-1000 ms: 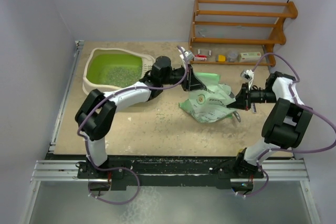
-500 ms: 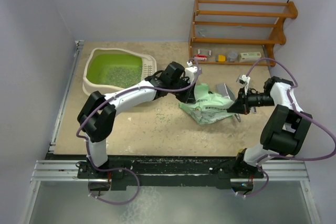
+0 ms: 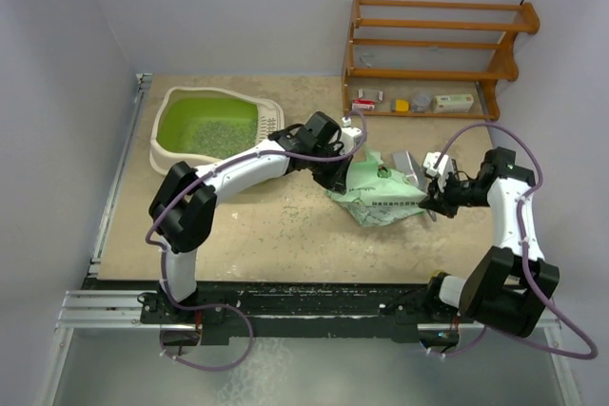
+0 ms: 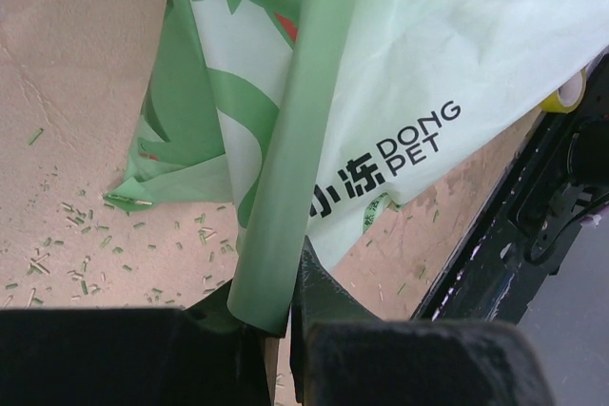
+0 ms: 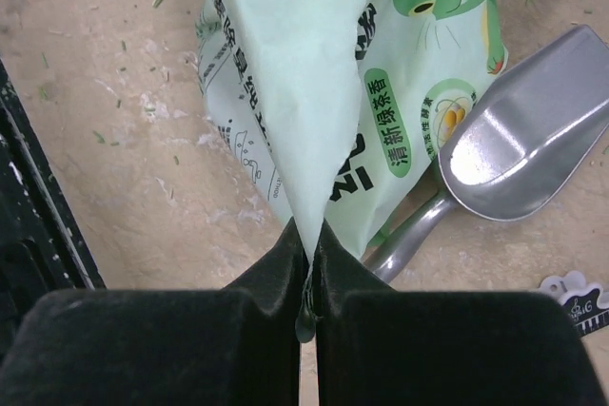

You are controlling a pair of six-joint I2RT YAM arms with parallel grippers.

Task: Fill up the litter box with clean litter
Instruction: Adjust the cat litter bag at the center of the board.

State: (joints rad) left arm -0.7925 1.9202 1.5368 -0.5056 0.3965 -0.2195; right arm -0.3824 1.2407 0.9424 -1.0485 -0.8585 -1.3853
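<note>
Now we hold the bag (image 3: pixel 385 199) lower, slumped on the table (image 3: pixel 266 230); both the left gripper (image 4: pixel 274 320) and right gripper (image 5: pixel 306 278) pinch its film. The litter box (image 3: pixel 269 123), back-left, holds litter (image 3: pixel 214 132); pouring looks finished.

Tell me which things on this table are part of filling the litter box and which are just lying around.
For the job: litter box, green litter pellets in it, litter bag pinched by left gripper and right gripper.
Lying about: metal scoop beside the bag, wooden shelf rack, small boxes on its bottom shelf.
</note>
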